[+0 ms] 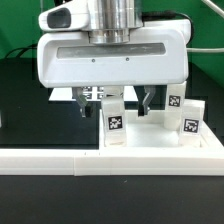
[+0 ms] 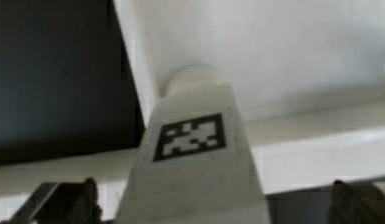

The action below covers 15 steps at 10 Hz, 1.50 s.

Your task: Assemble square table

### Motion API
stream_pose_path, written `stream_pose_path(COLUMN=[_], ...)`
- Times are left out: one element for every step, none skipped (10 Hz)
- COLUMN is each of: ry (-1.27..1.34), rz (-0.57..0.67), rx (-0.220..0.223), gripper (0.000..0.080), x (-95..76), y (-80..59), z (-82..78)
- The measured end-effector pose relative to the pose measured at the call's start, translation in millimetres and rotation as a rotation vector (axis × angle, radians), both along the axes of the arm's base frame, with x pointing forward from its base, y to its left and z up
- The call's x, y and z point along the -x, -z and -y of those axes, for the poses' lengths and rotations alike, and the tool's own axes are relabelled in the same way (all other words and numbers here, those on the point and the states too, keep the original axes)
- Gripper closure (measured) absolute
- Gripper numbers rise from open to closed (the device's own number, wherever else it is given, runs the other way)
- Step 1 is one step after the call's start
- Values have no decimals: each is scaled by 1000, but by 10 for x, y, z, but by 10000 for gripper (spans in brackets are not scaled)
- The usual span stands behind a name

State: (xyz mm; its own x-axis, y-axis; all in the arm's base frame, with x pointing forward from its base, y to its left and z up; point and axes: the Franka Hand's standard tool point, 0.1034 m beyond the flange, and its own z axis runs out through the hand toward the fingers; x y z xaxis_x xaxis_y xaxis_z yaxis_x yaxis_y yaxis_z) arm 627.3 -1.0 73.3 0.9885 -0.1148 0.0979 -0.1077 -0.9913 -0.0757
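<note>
A white block leg (image 1: 115, 119) with a black-white tag stands upright between the two fingers of my gripper (image 1: 120, 104). In the wrist view the same leg (image 2: 192, 140) rises between the dark fingertips (image 2: 68, 203), with a gap on each side. My gripper (image 2: 210, 206) is open and holds nothing. The leg rests on the white square table slab (image 2: 304, 80), whose edge runs beside the black table. The gripper's large white body sits above the slab (image 1: 150, 138) in the exterior view.
Two more tagged white legs (image 1: 174, 101) (image 1: 190, 118) stand at the exterior view's right, close to the gripper. A long white rail (image 1: 50, 160) runs along the front. Black tabletop (image 1: 20, 110) shows at the left.
</note>
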Motion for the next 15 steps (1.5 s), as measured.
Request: stream_pose_path(ry=[12,22,41,55,95,196,253,334,386,457,505,722,904,1096,1348], rz=[10,8,7,6,3,-3,-7,-12,-15,-20,-23,-51,-83,-110,-148], rx=[4,4,2,1,-4,-16,-22,-31,-37,-45,-50,-70,-85,-122,-190], gripper=[150,150,150,273,413,510,510,509,509,509,509,509,509,509,509], x=[6,8,8,9,9,10,10,10,11,12,13,27,36,47,59], y=[15,17,18,20,22,24,24,24,25,25,25,21,9,14,36], z=[32,32,35,37,36,33,34,34,35,36,39,26,11,-8,-24])
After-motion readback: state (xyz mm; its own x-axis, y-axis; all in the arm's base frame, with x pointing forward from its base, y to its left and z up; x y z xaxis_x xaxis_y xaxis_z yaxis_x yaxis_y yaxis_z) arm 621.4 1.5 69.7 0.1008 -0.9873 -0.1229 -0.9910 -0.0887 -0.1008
